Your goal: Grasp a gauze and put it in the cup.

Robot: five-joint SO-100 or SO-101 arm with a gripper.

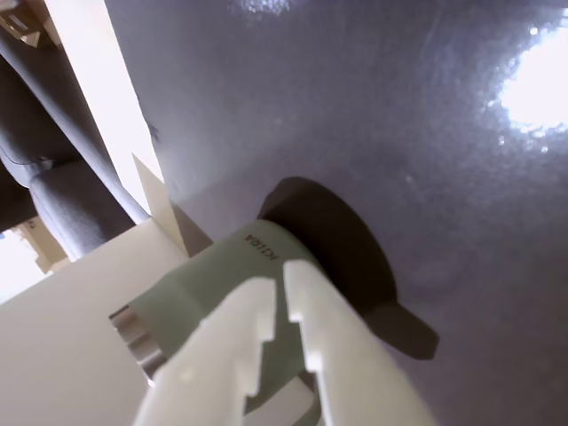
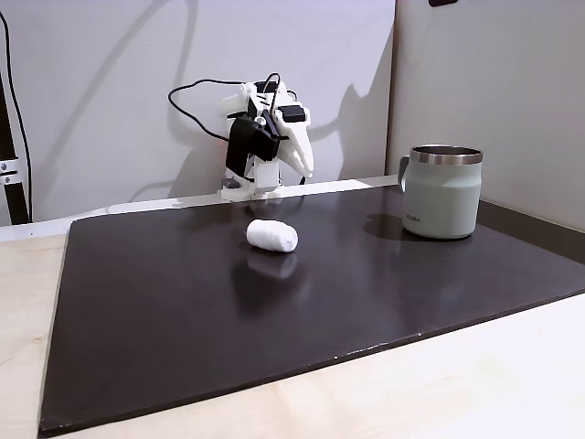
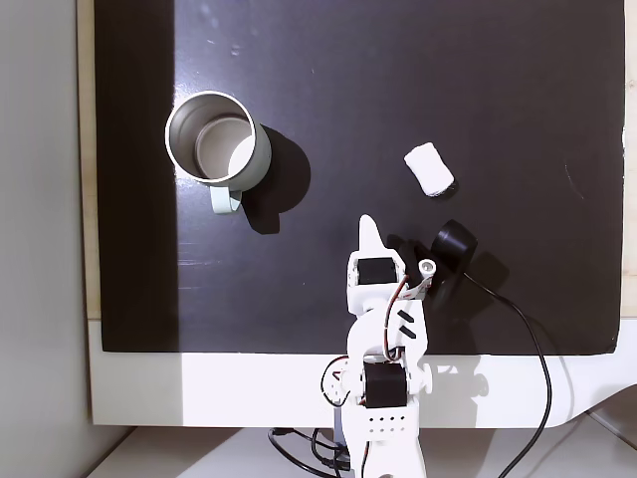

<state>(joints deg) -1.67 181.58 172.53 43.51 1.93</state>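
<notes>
The gauze (image 2: 271, 235) (image 3: 429, 168), a small white oval roll, lies on the dark mat, well apart from the arm. The cup (image 2: 441, 192) (image 3: 217, 139) (image 1: 213, 280) is a pale grey-green mug with a steel rim. It stands upright, and the top-down fixed view shows it empty. My white gripper (image 2: 304, 170) (image 3: 369, 227) (image 1: 280, 277) hangs folded back near the arm's base, shut with nothing between its fingers. In the wrist view the fingertips point toward the cup, which sits behind them. The gauze is off to one side of the gripper, the cup off to the other.
A dark mat (image 2: 183, 302) (image 3: 398, 80) covers most of the pale tabletop. White wall panels stand behind the arm (image 2: 110, 101) and beside the cup (image 2: 494, 82). A black cable (image 3: 532, 339) runs from the camera by the gripper over the mat's edge near the arm.
</notes>
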